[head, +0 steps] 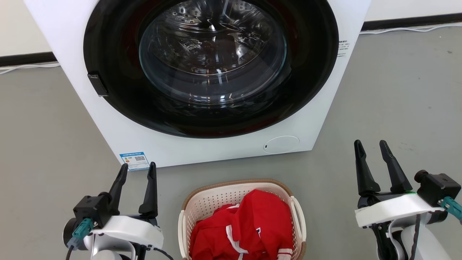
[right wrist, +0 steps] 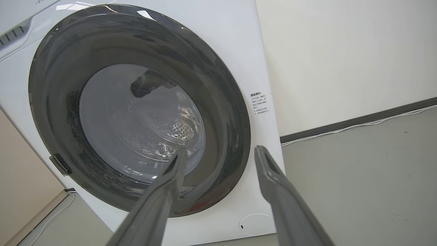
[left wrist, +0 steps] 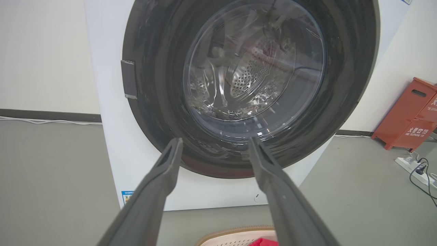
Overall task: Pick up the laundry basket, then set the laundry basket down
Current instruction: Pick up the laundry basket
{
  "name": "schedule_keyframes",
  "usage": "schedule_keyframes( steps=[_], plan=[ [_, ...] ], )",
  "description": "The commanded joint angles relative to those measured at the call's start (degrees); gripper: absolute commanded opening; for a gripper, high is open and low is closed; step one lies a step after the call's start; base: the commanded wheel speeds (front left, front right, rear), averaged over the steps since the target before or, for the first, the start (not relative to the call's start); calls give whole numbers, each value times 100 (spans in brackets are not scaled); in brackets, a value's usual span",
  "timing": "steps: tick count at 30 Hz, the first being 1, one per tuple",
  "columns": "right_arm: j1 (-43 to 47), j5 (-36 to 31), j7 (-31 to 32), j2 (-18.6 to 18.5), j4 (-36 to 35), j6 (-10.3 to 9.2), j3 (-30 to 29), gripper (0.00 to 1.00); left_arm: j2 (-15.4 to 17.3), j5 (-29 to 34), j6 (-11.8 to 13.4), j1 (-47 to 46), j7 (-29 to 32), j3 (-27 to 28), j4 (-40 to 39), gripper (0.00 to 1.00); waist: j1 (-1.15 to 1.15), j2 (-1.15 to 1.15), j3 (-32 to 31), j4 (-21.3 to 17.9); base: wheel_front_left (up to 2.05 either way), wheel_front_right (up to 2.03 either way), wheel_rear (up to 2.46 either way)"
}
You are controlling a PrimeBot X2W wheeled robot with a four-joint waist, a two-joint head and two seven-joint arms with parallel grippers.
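Grey floor (head: pixel 397 90) bears laundry basket (head: pixel 205 202) before white washing machine (head: pixel 213 54).

cream perforated laundry basket (head: pixel 213 202), red clothes (head: pixel 249 224)

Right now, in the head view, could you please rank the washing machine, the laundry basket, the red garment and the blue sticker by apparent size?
Largest to smallest:
1. washing machine
2. laundry basket, cut off by the bottom edge
3. red garment lying inside it
4. blue sticker on the machine's front
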Motion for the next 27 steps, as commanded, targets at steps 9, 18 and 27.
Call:
schedule_keyframes(
  steps=[9,18,27],
  plan=[
    [-75,-48,-62,-85,-85,41,124,100,65,-83,113,-108,-36,48,-129,100,0,0,22,18,0,0,0],
    [-76,-17,-62,-113,-76,41,158,100,64,-114,153,-116,-36,17,-91,100,0,0,42,17,0,0,0],
    [-86,-5,-62,-103,-90,41,159,100,64,-129,180,-137,-36,-12,-99,100,0,0,83,13,0,0,0]
  ],
)
